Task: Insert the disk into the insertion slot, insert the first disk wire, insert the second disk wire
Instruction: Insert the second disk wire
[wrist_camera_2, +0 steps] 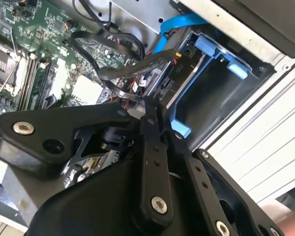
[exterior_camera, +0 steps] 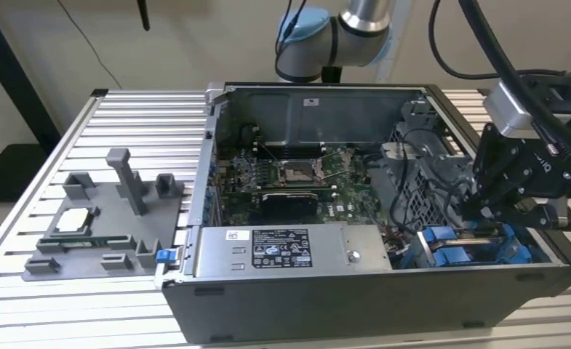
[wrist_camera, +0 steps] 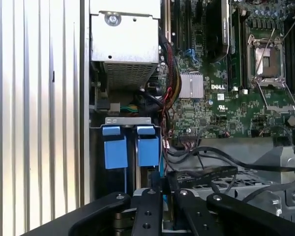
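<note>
The open computer case (exterior_camera: 363,218) lies on the slatted metal bench (exterior_camera: 120,116), and the claw (exterior_camera: 484,211) hangs inside it at the corner toward the exterior view's right and nearest that camera, just above the insertion slot (exterior_camera: 474,247). The slot's blue plastic rails and tabs show in both wrist views (wrist_camera: 125,147), with its dark bay open beneath them in the second wrist view (wrist_camera_2: 211,93). In the second wrist view the claw (wrist_camera_2: 152,105) has its slim black fingers (wrist_camera_2: 155,115) pressed close together around a flat black cable (wrist_camera_2: 132,73) that loops over the motherboard (wrist_camera_2: 34,64); whether they truly pinch it I cannot tell. A blue cable (wrist_camera_2: 179,27) runs beside the bay. The grey power-supply box (exterior_camera: 285,251) sits along the case's near wall. On the bench toward the exterior view's left stands a grey fixture tray (exterior_camera: 101,218).
</note>
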Motion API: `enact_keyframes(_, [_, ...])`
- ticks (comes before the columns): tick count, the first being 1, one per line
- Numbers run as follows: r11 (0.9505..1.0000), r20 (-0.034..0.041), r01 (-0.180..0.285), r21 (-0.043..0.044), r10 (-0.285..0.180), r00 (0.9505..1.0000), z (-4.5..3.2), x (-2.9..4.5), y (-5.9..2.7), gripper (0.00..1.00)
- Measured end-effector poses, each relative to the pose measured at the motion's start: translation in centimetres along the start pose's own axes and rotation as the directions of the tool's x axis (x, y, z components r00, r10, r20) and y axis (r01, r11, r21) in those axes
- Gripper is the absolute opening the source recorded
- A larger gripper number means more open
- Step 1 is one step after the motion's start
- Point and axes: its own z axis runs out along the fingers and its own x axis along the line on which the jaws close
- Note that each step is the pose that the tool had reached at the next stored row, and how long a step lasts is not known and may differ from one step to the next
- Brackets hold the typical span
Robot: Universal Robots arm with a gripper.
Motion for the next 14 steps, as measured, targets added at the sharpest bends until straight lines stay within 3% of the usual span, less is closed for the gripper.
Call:
enact_keyframes(4, [1.0, -0.0001, -0.001, -0.0047, 0.001, 1.0, 0.62, 0.09, -0.8, 0.0])
enact_keyframes(7, [0.9999, -0.0006, -0.002, -0.0131, 0.002, 1.0, 0.94, 0.13, -1.34, 0.0])
enact_keyframes(9, [0.9996, -0.0009, -0.005, -0.0262, 0.005, 1.0, 1.06, 0.15, -1.46, 0.0])
enact_keyframes(11, [0.9988, -0.0014, -0.008, -0.048, 0.008, 1.0, 1.12, 0.16, -1.48, 0.0])
enact_keyframes(14, [0.9976, -0.0023, -0.012, -0.068, 0.012, 0.9999, 1.21, 0.16, -2.0, 0.0])
